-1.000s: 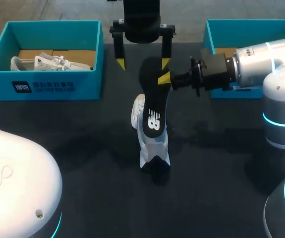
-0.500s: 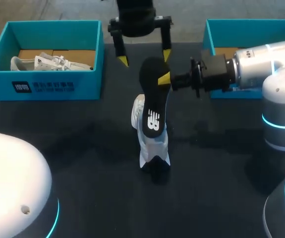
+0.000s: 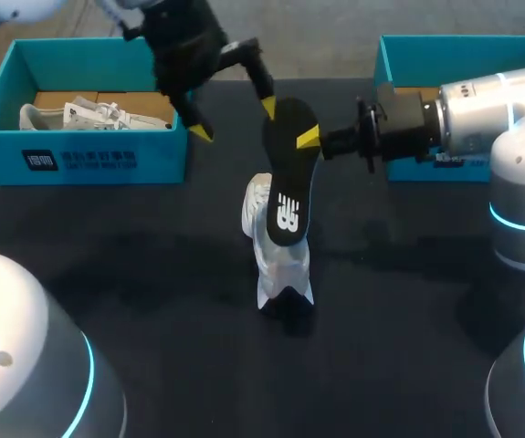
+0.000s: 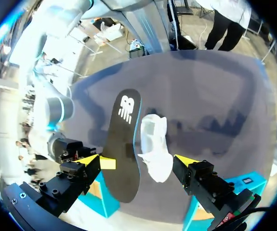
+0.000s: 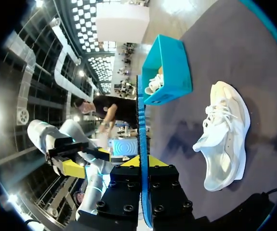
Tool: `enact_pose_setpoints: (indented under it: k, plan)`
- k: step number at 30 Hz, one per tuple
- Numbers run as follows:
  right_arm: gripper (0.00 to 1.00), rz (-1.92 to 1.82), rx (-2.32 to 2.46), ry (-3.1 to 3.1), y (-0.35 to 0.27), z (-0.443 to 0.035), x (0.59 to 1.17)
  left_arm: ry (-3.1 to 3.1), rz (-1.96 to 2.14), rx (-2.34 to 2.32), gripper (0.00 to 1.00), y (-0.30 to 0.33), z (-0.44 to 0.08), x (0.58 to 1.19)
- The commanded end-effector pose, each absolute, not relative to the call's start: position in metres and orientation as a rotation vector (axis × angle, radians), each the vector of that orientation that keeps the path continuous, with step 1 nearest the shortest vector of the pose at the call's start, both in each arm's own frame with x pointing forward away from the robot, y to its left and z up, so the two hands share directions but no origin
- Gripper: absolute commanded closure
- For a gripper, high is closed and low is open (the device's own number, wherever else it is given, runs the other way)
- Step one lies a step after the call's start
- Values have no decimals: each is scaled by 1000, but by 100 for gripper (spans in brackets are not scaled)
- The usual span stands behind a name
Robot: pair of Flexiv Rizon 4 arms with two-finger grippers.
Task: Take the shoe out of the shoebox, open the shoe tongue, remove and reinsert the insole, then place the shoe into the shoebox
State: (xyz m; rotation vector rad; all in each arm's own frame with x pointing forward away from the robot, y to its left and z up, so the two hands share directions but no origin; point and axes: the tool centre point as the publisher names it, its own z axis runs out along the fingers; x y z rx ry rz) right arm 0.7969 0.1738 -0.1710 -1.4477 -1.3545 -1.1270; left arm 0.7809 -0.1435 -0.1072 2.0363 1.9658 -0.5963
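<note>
Right gripper (image 3: 307,139) pinches the flat black foam insole (image 3: 288,187) by its top end, length pointing down at the white sneaker (image 3: 281,260) below; left gripper (image 3: 235,120) gapes wide, empty.

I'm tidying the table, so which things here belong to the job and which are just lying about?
Job: insole, right gripper shut on it, white shoe, left gripper, right shoebox.
Idle, likely: left shoebox, second shoe inside.
</note>
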Motion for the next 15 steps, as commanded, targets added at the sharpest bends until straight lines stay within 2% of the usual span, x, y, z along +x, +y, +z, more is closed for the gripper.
enact_pose_setpoints:
  k: [1,15]
  plan:
    - [100,-1117,-1447,-1358,175,-171,800,1622,-1033,1704,0,-126,-112,779]
    - [100,-1113,-1450,-1370,178,-168,801,1467,-1206,1633,0,-115,-114,775]
